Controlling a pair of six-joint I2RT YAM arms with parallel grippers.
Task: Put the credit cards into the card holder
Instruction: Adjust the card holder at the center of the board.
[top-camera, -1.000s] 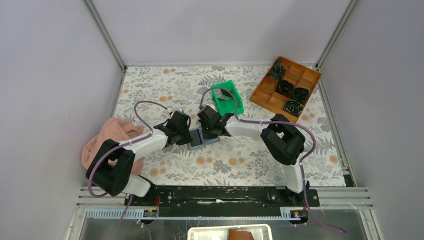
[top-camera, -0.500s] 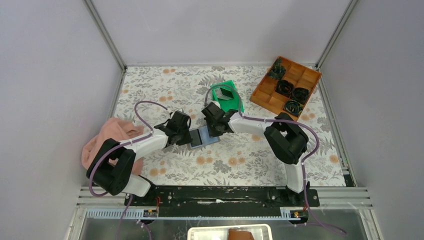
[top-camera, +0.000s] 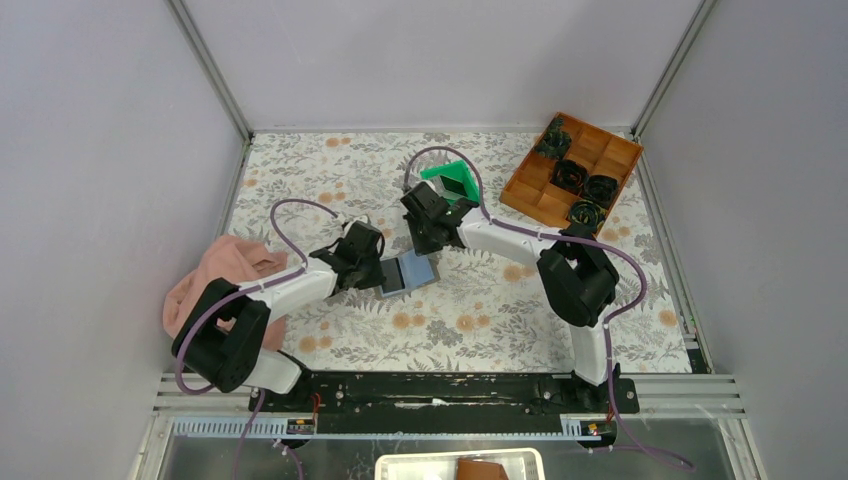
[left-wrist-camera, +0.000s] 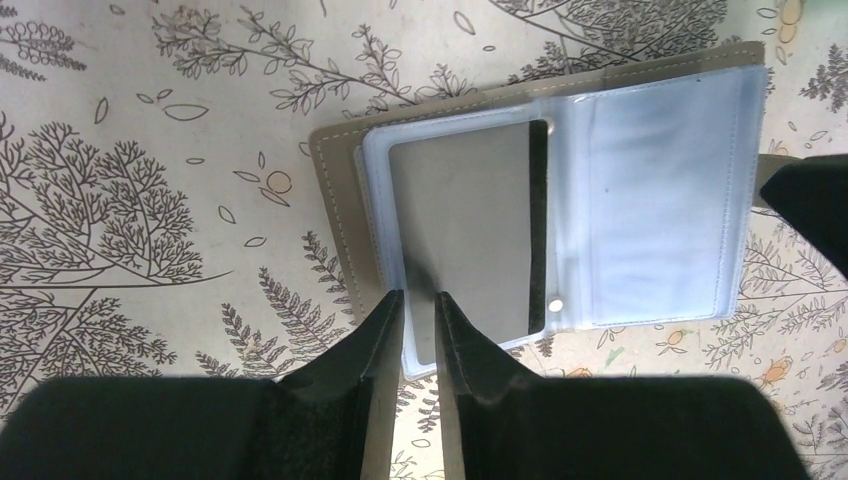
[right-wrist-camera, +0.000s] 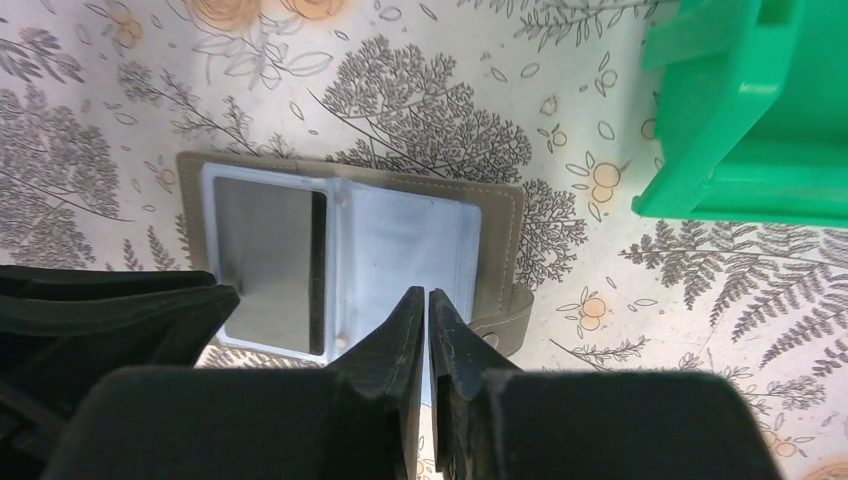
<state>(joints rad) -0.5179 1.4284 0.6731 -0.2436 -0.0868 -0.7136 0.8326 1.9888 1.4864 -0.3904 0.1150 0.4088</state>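
Note:
The grey card holder (top-camera: 410, 272) lies open on the floral table, blue inside up. One dark grey credit card (left-wrist-camera: 465, 235) sits in its left clear sleeve. My left gripper (left-wrist-camera: 415, 297) is nearly shut, with a narrow gap, its tips over the near edge of that sleeve; it holds nothing that I can see. My right gripper (right-wrist-camera: 428, 292) is shut and empty, above the holder's right half (right-wrist-camera: 400, 250). In the top view it (top-camera: 422, 222) is between the holder and the green bin (top-camera: 455, 180), where another greyish card (top-camera: 458, 185) shows.
The green bin (right-wrist-camera: 760, 110) stands just past the holder on the right. A brown compartment tray (top-camera: 570, 170) with dark coiled items is at the back right. A pink cloth (top-camera: 215, 275) lies at the left by the left arm.
My right gripper has pulled back from over the holder toward the green bin. The left gripper and the holder have stayed put.

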